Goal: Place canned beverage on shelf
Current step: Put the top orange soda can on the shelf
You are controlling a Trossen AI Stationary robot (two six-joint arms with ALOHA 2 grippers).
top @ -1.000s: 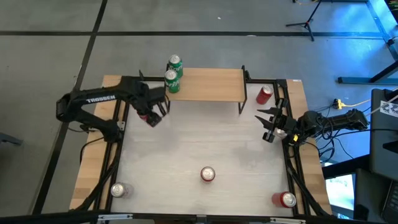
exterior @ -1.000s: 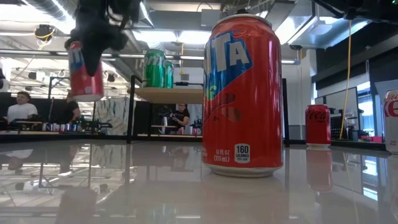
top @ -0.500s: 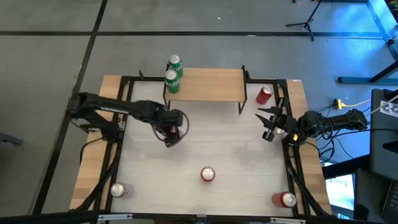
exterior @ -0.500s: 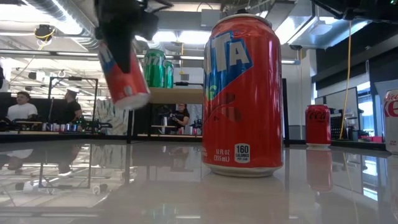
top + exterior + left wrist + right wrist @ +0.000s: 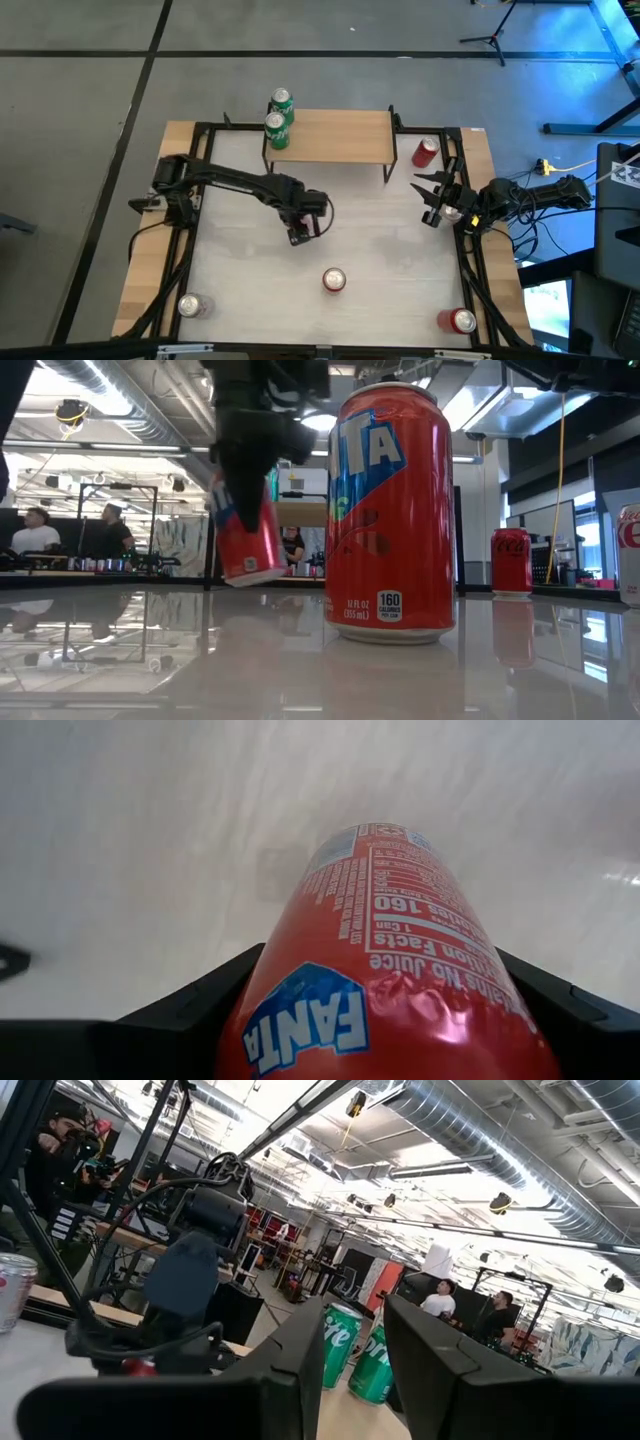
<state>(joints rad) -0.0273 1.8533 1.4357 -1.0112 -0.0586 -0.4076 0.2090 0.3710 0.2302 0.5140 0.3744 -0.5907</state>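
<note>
Shelf [image 5: 330, 136] lies well beyond your left gripper [image 5: 303, 229], whose jaws clamp the tilted Fanta can [image 5: 245, 530]; right gripper [image 5: 433, 200], slightly parted, holds nothing.

"FANTA" and "160" on the held red can [image 5: 400, 980].

Glossy, mirror-smooth pale bench [image 5: 200, 660]; shiny printed metal Fanta can [image 5: 390, 970]; matt light-wood shelf [image 5: 335, 137] on thin black metal legs.
</note>
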